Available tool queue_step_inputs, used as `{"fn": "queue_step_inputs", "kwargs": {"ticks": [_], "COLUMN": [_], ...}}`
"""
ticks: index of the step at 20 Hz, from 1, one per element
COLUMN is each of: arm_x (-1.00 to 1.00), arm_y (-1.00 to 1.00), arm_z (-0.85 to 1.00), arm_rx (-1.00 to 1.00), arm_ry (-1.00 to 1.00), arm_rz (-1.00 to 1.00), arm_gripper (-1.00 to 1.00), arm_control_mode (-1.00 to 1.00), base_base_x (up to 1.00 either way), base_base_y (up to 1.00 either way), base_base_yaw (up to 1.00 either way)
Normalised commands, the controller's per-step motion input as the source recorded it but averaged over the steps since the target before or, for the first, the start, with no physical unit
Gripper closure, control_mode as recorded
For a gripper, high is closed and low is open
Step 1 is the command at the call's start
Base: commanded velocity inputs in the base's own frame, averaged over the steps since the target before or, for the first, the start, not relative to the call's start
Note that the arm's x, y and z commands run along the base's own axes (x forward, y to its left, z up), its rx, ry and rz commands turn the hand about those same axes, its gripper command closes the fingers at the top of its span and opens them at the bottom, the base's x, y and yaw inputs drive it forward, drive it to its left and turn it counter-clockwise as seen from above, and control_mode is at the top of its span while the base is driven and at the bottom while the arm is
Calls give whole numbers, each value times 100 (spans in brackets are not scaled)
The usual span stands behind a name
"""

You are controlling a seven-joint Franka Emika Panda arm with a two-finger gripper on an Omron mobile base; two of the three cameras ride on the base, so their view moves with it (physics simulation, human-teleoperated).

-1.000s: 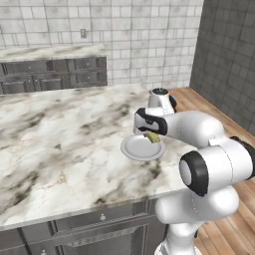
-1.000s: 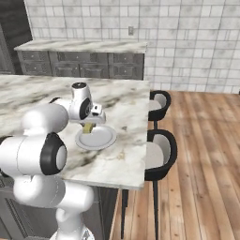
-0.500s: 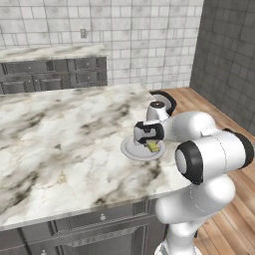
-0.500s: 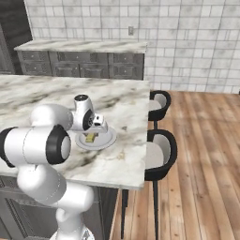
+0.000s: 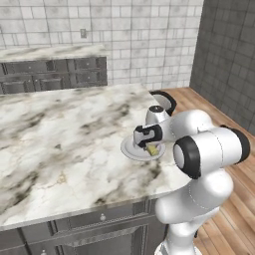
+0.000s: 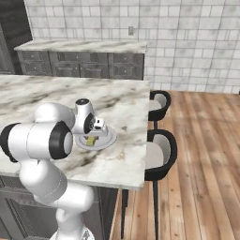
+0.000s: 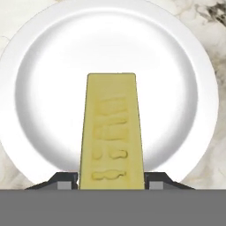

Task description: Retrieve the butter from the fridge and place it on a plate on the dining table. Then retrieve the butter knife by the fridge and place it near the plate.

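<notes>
Yellow butter is clamped in the gripper, lowered over the plate centre; apparently not released yet.

Glossy plate on veined marble dining table

This is a home kitchen, rendered rather than real: a large white-and-brown-veined marble dining table on a dark grey panelled base fills the foreground, with two black round-backed stools drawn up along its edge. Behind it a narrower marble counter over dark grey drawer fronts runs along a pale grey tiled wall bearing a small wall outlet. Warm wooden plank flooring covers the open side of the room.
</notes>
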Motion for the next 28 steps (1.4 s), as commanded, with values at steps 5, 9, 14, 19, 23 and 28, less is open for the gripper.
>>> {"fn": "queue_step_inputs", "kwargs": {"ticks": [5,9,14,19,23,28], "arm_x": [0,0,0,-38,-88,-100], "arm_y": [0,0,0,-2,-6,-12], "arm_z": [-3,0,7,75,90,73], "arm_rx": [0,0,0,0,0,0], "arm_ry": [0,0,0,9,32,33], "arm_rz": [0,0,0,-4,-1,0], "arm_gripper": [-100,-100,-100,-100,-100,-100], "arm_control_mode": [-100,-100,-100,-100,-100,-100], "base_base_x": [0,0,0,0,0,0], "base_base_y": [0,0,0,0,0,0], "base_base_yaw": [0,0,0,0,0,0]}}
